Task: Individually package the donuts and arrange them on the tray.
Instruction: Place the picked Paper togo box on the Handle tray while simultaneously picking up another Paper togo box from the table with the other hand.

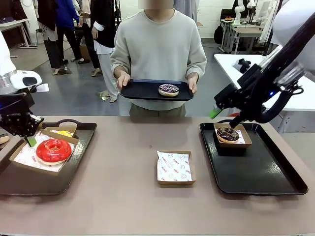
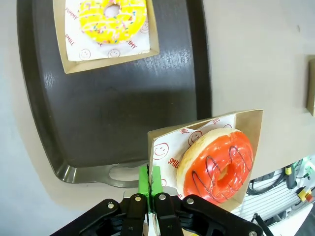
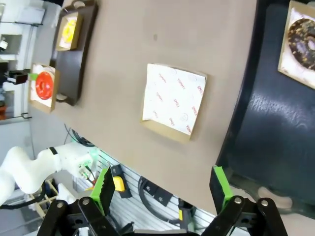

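**Q:** Which step is in hand?
**A:** Arranging a packaged donut. The left hand is pinched shut on the side wall of the red donut's box. The red-glazed donut lies in that box, just beyond the fingertips and off to one side. The box overhangs the handle end of the left tray. It is lifted clear.

**Q:** State of the other hand?
**A:** The right hand stands wide and holds nothing. It hangs high and well to the side of the chocolate-topped donut, which sits boxed on the right tray.

**Q:** Where are the other 2 donuts?
**A:** The yellow-iced donut sits boxed on the left tray, well beyond the left hand. The sprinkled donut lies unboxed on a held tray, carried by a person across the desk, far from both hands. 1 empty box lies on the desk between the 2 hands.

**Q:** What does the next move call for?
**A:** Judgement: 3 of 4 donuts are packaged. The left hand should set its box level and fully inside the left tray, near the yellow one, then release. A pinch on 1 thin wall invites tilt, so slow motion is advised. The sprinkled donut then needs the empty box.
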You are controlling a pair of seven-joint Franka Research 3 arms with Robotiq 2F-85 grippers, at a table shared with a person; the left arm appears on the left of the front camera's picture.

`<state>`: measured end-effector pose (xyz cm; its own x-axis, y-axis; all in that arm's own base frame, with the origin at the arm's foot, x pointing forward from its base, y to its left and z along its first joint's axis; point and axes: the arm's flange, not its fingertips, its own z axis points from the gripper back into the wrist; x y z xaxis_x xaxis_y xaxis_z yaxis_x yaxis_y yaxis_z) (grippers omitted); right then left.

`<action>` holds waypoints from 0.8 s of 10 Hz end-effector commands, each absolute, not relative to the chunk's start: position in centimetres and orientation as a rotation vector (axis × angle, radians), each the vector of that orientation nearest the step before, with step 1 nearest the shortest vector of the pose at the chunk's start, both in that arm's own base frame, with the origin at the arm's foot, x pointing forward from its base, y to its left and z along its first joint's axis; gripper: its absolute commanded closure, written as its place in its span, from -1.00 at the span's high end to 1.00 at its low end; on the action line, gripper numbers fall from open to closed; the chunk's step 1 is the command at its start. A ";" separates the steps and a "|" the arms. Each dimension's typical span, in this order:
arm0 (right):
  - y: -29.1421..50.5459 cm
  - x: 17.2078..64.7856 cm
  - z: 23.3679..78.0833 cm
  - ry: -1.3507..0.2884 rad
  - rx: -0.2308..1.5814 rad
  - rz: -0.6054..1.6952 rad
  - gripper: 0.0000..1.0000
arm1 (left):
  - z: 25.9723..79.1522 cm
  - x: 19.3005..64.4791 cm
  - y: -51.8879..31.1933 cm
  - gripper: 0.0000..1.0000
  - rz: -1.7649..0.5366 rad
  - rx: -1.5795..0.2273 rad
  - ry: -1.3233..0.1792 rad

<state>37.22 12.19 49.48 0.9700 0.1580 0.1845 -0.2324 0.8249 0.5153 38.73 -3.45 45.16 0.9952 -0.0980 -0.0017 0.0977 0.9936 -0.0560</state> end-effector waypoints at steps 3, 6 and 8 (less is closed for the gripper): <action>12.2 37.2 49.5 -0.136 0.564 0.208 1.00 | 44.8 38.7 -3.0 -0.97 -0.092 -0.055 0.005; 12.2 37.2 49.5 -0.136 0.564 0.208 1.00 | 44.8 38.7 -3.0 -0.97 -0.092 -0.055 0.005; 12.2 37.2 49.5 -0.136 0.564 0.208 1.00 | 44.8 38.7 -3.0 -0.97 -0.092 -0.055 0.005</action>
<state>37.07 12.16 49.38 0.9720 0.1533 0.1780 -0.2264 0.8135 0.5358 38.68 -2.94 44.66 0.9960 -0.0897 0.0001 0.0895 0.9945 -0.0548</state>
